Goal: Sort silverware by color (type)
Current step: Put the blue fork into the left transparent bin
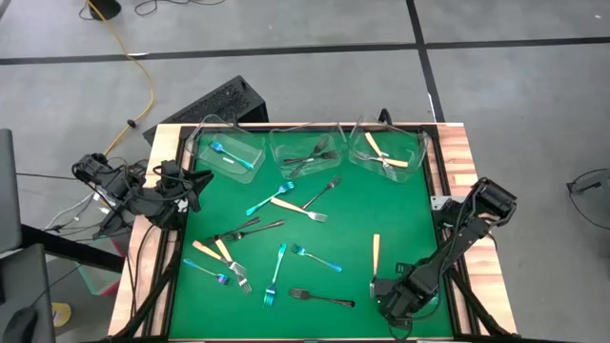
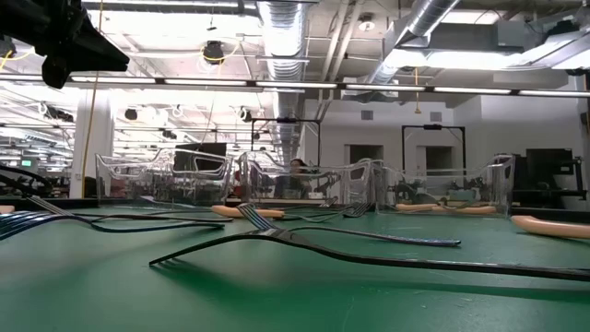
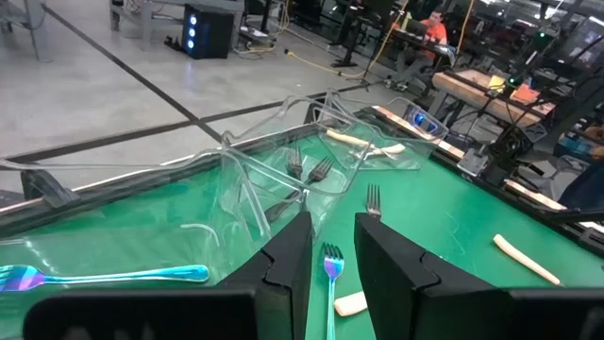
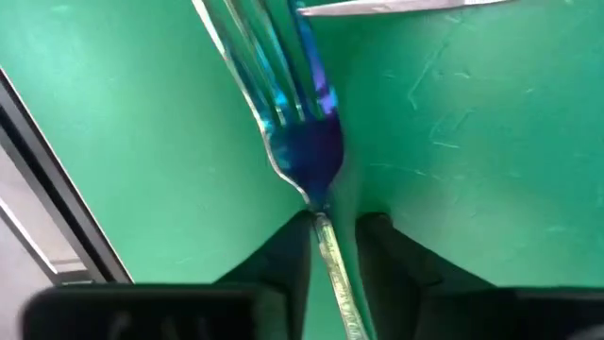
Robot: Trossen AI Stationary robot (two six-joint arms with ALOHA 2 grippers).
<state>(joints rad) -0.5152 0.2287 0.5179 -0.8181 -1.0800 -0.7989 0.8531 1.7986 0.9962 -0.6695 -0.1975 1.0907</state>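
Slim forks lie scattered flat on the green mat point(image 1: 400, 219): blue ones point(image 1: 316, 257), dark ones point(image 1: 321, 298) and cream-handled ones point(image 1: 376, 252). My right gripper point(image 1: 391, 303) is low over the mat's near right corner, closing on a blue fork point(image 4: 311, 151) that shows only in the right wrist view. My left gripper point(image 1: 197, 181) waits at the table's left edge. In the left wrist view it point(image 3: 332, 231) is open by a narrow gap and holds nothing. It points toward the tubs. My right gripper has the blue fork between its two fingers, not yet pinched, at the thin handle just behind the head point(image 4: 324, 231). The fork lies flat on the mat, across the downward-pointing fingers, and its head and tines point(image 4: 283, 85) stick out beyond them.
Three clear tubs stand along the far edge: the left one point(image 1: 229, 152) has a blue fork, the middle one point(image 1: 310, 152) dark forks, the right one point(image 1: 386, 152) cream-handled forks. A cream handle point(image 4: 406, 5) lies just beyond the fork between my right gripper's fingers. Wooden borders frame the mat.
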